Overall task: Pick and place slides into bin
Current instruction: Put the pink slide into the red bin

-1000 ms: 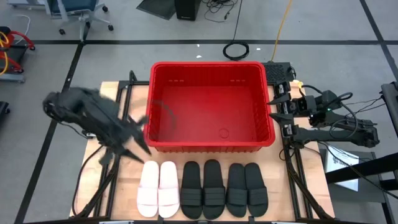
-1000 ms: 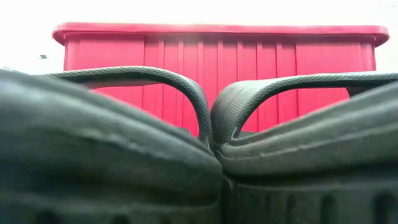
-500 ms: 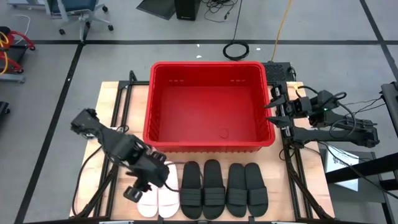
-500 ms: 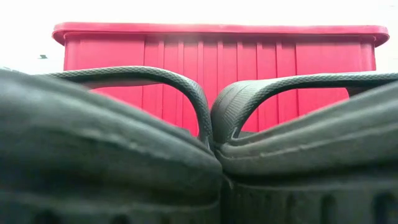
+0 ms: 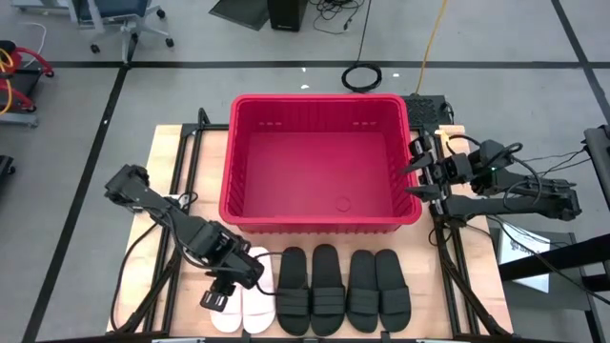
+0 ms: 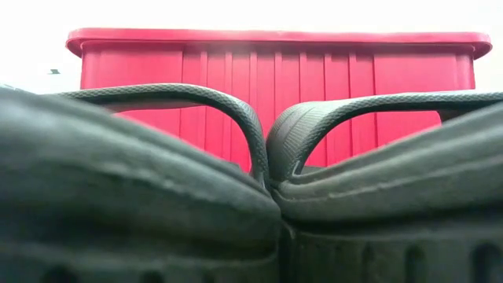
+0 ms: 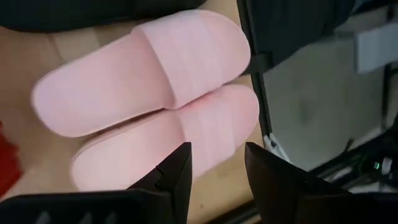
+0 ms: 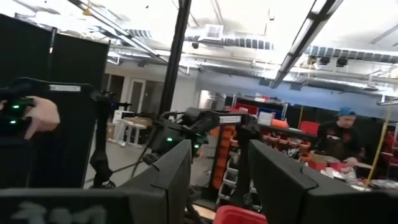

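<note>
Six slides lie in a row on the wooden table (image 5: pixel 172 162), side by side along the front edge, just in front of the red bin (image 5: pixel 320 164): two white slides (image 5: pixel 250 295) at the left end of the row, then four black slides (image 5: pixel 343 289) to their right, all with their heels toward the bin. From the low camera two black slides fill the front of the picture, their straps arching up and meeting in the middle, and the bin's ribbed red wall stands behind them. No slide is inside the bin. The left gripper (image 5: pixel 225 292) is down over the white pair, at the outer white slide near the table's front left. In the left wrist view the white pair looks pink, and the left gripper's (image 7: pixel 217 168) two dark fingers stand apart with a gap between them, right above the nearer slide and holding nothing. The right gripper (image 5: pixel 419 168) waits at the right side of the bin, just beside its rim, with its tips pointing at the bin wall; its fingers are spread too and hold nothing. The right wrist view looks out into the room, where a person (image 8: pixel 341 138) stands far back and a hand (image 8: pixel 38 117) shows at one edge
</note>
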Action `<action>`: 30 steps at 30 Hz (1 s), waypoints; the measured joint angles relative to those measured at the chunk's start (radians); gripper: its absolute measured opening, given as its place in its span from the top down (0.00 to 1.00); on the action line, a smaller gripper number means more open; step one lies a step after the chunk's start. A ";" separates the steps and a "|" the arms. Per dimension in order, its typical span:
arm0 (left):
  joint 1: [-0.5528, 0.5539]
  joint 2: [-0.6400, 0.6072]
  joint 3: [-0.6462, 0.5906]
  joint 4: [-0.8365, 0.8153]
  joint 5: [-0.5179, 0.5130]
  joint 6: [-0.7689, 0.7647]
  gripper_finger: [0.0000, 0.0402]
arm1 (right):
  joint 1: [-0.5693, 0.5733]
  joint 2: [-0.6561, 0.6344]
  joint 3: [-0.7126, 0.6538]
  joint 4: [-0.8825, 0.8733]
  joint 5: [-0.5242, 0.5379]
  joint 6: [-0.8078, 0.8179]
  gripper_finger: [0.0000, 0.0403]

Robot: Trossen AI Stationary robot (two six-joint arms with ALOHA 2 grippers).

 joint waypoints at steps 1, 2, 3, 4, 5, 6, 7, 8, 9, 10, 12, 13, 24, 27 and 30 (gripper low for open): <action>0.003 -0.020 -0.042 0.053 0.015 -0.015 0.65 | 0.006 0.003 0.000 -0.001 0.000 -0.001 0.63; 0.003 -0.040 -0.085 0.101 0.021 -0.030 0.65 | 0.011 0.006 0.000 -0.002 0.002 -0.001 0.63; 0.002 -0.059 -0.124 0.130 0.025 -0.052 0.65 | 0.015 0.009 0.000 -0.003 0.005 -0.001 0.63; -0.002 -0.080 -0.170 0.150 0.032 -0.081 0.65 | 0.019 0.012 0.000 -0.004 0.006 -0.001 0.63; -0.004 -0.096 -0.211 0.169 0.037 -0.111 0.65 | 0.023 0.014 0.000 -0.005 0.007 -0.002 0.63; -0.005 -0.109 -0.250 0.193 0.041 -0.136 0.65 | 0.027 0.018 0.000 -0.005 0.007 -0.002 0.63; -0.008 -0.122 -0.289 0.222 0.046 -0.158 0.65 | 0.030 0.021 0.000 -0.005 0.007 -0.005 0.63; -0.011 -0.131 -0.322 0.250 0.052 -0.177 0.65 | 0.034 0.024 0.000 -0.005 0.008 -0.007 0.63; -0.014 -0.142 -0.351 0.284 0.063 -0.193 0.65 | 0.037 0.028 0.000 -0.005 0.009 -0.010 0.63; -0.019 -0.150 -0.376 0.319 0.066 -0.206 0.65 | 0.039 0.032 0.000 -0.005 0.015 -0.011 0.63; -0.027 -0.160 -0.416 0.368 0.066 -0.231 0.65 | 0.048 0.041 0.000 -0.005 0.038 -0.013 0.63; -0.030 -0.161 -0.435 0.379 0.066 -0.244 0.65 | 0.052 0.044 0.000 -0.006 0.047 -0.015 0.63; -0.050 -0.157 -0.589 0.507 0.064 -0.323 0.65 | 0.088 0.084 0.000 -0.002 0.059 -0.034 0.63; -0.050 -0.157 -0.622 0.562 0.062 -0.334 0.65 | 0.095 0.088 0.000 -0.003 0.059 -0.037 0.63; -0.050 -0.157 -0.655 0.607 0.069 -0.358 0.65 | 0.101 0.092 0.000 -0.002 0.059 -0.037 0.63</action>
